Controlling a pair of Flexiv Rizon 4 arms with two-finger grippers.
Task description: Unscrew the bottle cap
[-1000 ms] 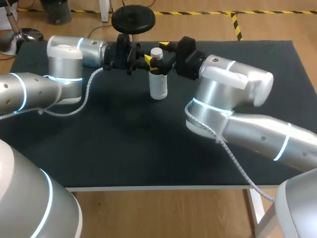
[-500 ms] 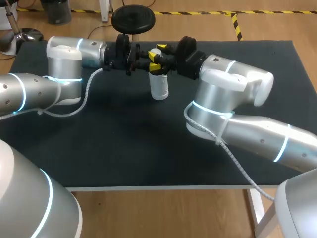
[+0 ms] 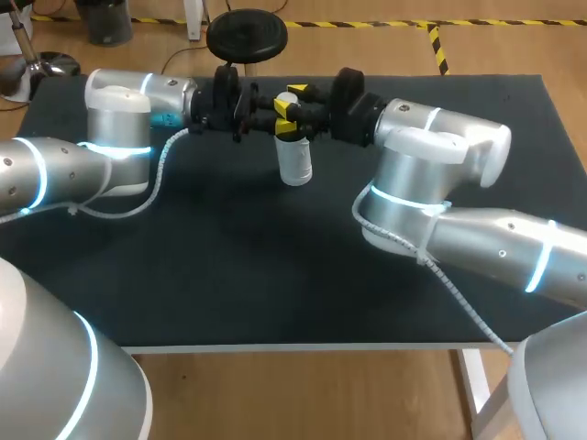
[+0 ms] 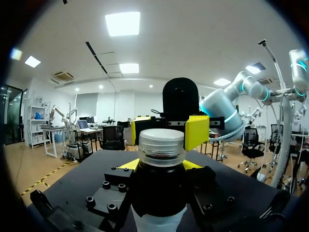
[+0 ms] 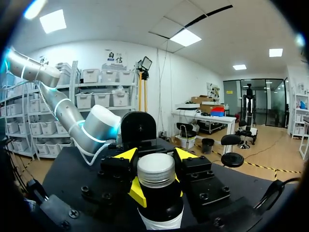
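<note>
Right tool [image 5: 157,189] closed on cap [image 5: 155,169]; left tool [image 4: 159,166] clamps bottle [image 4: 159,200]; label [image 3: 295,163] unreadable.

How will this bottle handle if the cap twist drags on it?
The bottle looks tall on a narrow base, so it probably tips easily. Its round body would likely spin under twisting unless the left claw clamps firmly. The ribbed cap should resist slipping.

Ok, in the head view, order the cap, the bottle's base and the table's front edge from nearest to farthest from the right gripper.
1. Cap: at the right gripper itself.
2. Bottle's base: just below, at the far middle.
3. Table's front edge: farthest, on the robot's side.
</note>
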